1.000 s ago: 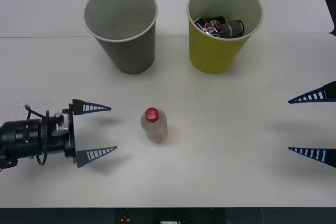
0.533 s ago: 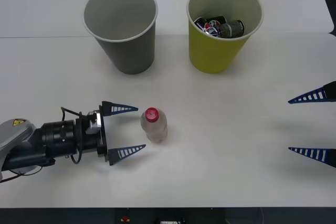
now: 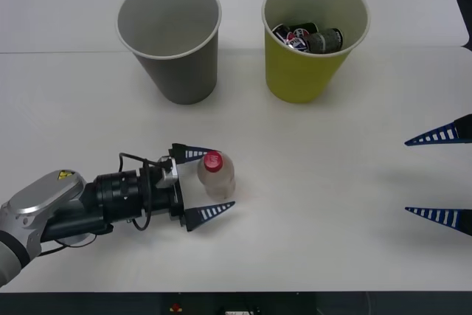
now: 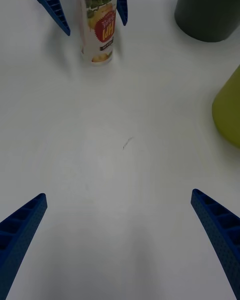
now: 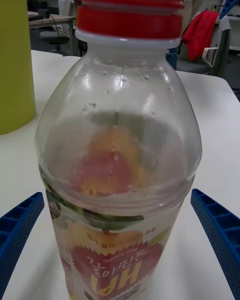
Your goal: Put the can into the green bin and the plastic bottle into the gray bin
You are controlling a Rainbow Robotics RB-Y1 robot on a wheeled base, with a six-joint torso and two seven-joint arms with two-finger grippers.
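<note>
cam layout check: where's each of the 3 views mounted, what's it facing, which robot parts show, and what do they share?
Front: above the arms, looking forward and down at the table, gray bin, green bin; left end effector straddles the plastic bottle, right end effector at the right edge.
Right wrist: raised, angled down at the table; own open fingers in the bottom corners.
Left wrist: close on the bottle, own fingers flanking it.
Shared: all see the bottle.

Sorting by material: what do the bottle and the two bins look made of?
The plastic bottle: clear glossy plastic, see-through with highlights; red ribbed cap, printed label. The gray bin and the green bin: matte, thin pale rims, likely paper or plastic; unclear.
</note>
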